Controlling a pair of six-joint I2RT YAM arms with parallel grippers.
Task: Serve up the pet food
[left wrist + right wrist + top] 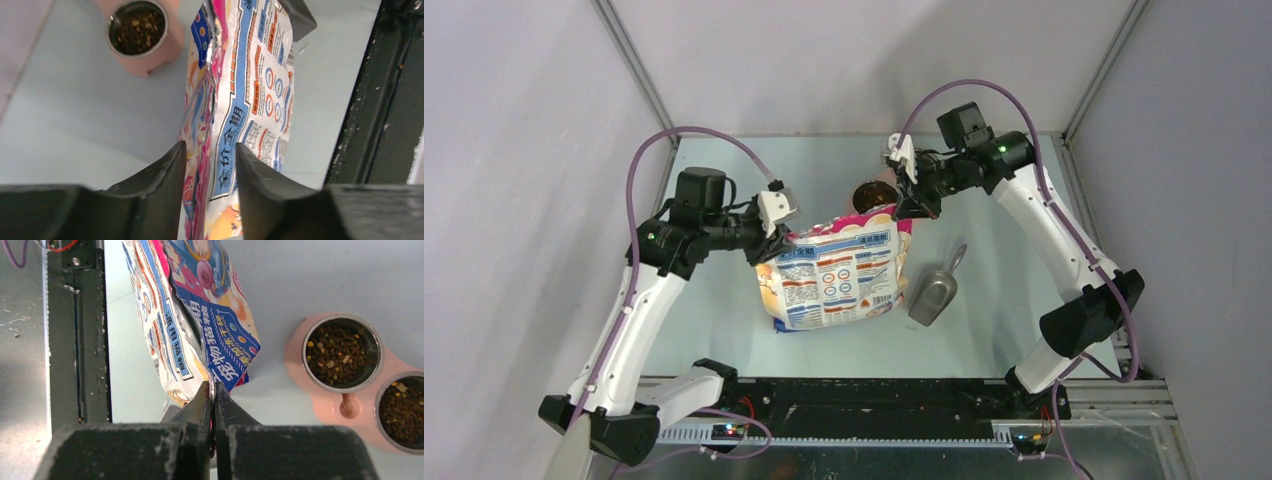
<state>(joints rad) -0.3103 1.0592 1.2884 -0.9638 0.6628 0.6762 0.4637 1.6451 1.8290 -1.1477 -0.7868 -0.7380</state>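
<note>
**Kibble in Both Bowls, Bag Held by One Corner**

The pet food [342, 350] lay in the two steel bowls of a pink double feeder [350, 407] at the far side of the table [724, 320]. Each bowl showed a layer of brown kibble. Just nearer than the feeder stood the printed pet-food bag [839, 275], its top edge on the feeder's side.

The right gripper [214, 390] was pinched tight on the bag's right top corner. The left gripper [210, 146] had its jaws parted on either side of the left top corner. As far as its wrist view showed, it sat around the edge rather than clamping it. A grey metal scoop [934, 295] lay on the table just right of the bag, with neither arm touching it.

Serving looked largely done, and the step in hand seemed to be pinching the bag's top edge shut. The next move called for the left jaws to close too. Both arms would later need to draw back without tipping the bag onto the feeder or the scoop. With one corner loose, the bag could slump leftward.
</note>
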